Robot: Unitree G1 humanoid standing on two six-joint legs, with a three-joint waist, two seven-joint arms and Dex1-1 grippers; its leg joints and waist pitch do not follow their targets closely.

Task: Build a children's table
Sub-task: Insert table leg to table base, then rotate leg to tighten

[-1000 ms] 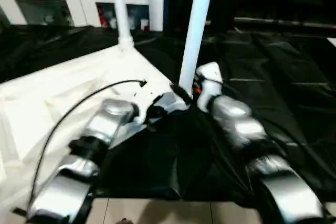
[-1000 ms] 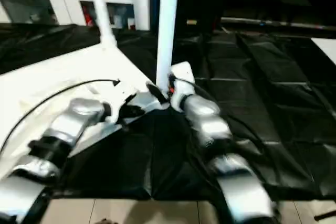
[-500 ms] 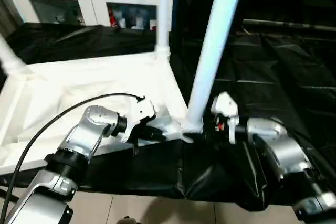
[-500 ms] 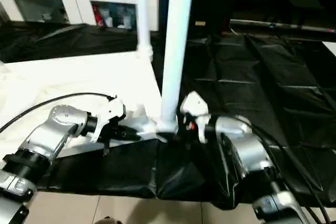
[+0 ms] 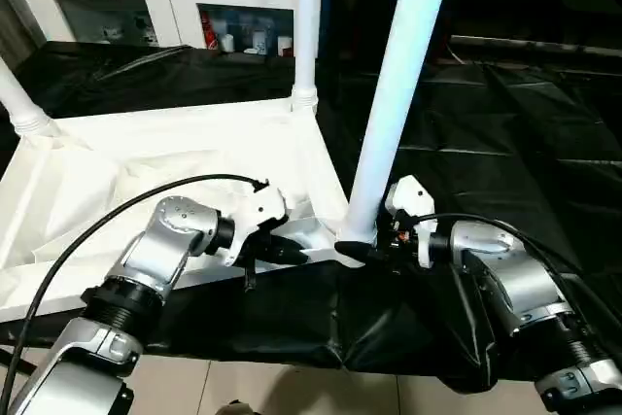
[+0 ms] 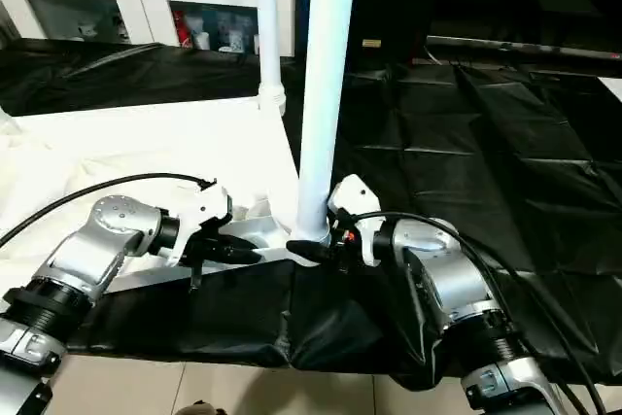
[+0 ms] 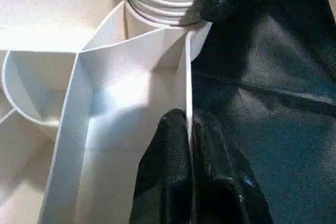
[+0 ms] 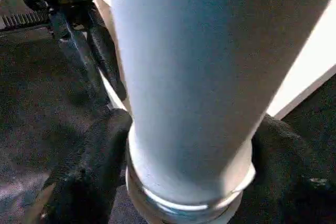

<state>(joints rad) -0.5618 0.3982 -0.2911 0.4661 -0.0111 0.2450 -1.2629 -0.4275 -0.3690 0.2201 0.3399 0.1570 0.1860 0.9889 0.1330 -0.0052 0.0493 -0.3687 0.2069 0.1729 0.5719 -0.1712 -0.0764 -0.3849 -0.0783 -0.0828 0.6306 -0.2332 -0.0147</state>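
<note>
The white table top (image 5: 146, 172) lies upside down on the black-draped work table (image 5: 525, 143). Three white legs stand in its corner sockets: the near one (image 5: 394, 114), one at the back (image 5: 307, 36) and one at the far left (image 5: 21, 109). My left gripper (image 5: 294, 254) is shut on the top's thin rim wall (image 7: 188, 77) just beside the near corner. My right gripper (image 5: 362, 252) hugs the near leg's base (image 8: 194, 77), with one finger (image 8: 89, 171) pressed against each side of its collar.
A black cable (image 5: 117, 211) loops from my left forearm over the table top. White cabinets (image 5: 126, 7) stand behind the work table. The work table's front edge and the tiled floor (image 5: 243, 386) lie just below both forearms.
The camera has tilted and shifted. My right gripper has come in from beside the near leg and closed its fingers round the leg's base. The left gripper keeps its hold on the rim.
</note>
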